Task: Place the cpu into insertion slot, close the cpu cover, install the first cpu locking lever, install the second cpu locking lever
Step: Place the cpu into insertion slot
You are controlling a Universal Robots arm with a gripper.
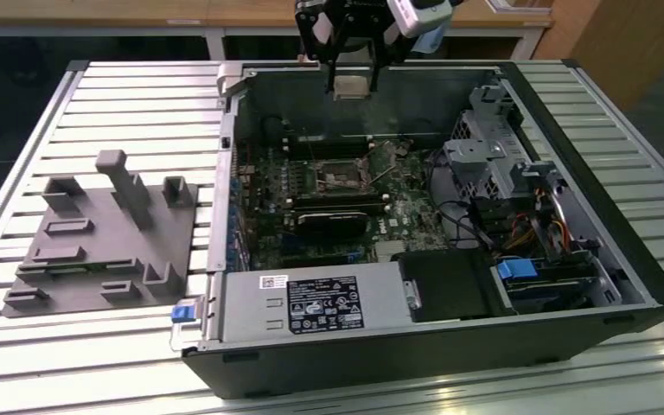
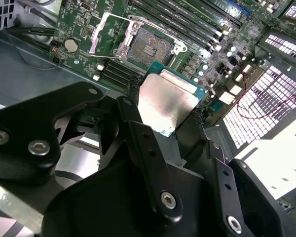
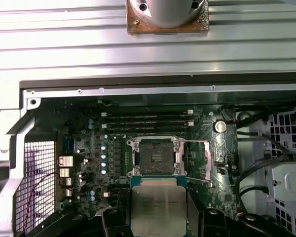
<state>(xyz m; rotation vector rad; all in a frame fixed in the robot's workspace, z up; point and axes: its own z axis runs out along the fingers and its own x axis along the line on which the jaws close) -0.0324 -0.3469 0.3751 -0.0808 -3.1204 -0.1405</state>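
My gripper [image 1: 352,85] hangs above the rear edge of the open computer case, shut on the cpu [image 1: 352,86]. In both wrist views the cpu [image 2: 167,101] [image 3: 158,205] is a flat silver-topped square clamped by its edges between the black fingers [image 2: 138,123]. Below it on the motherboard the insertion slot [image 2: 150,48] [image 3: 156,158] [image 1: 341,177] lies bare, its dark pin field showing. The cpu cover [image 2: 111,34] [image 3: 200,160] is a silvery frame swung open to one side of the slot. The cpu is clear of the slot, well above the board.
The case [image 1: 609,259] lies on a slatted metal table [image 1: 113,104]. Long memory slots [image 3: 148,121] run beside the socket. A power supply [image 1: 309,303] fills the near side, and drive cages and cables [image 1: 505,173] stand on the exterior view's right. A grey fixture block [image 1: 101,233] sits on the exterior view's left.
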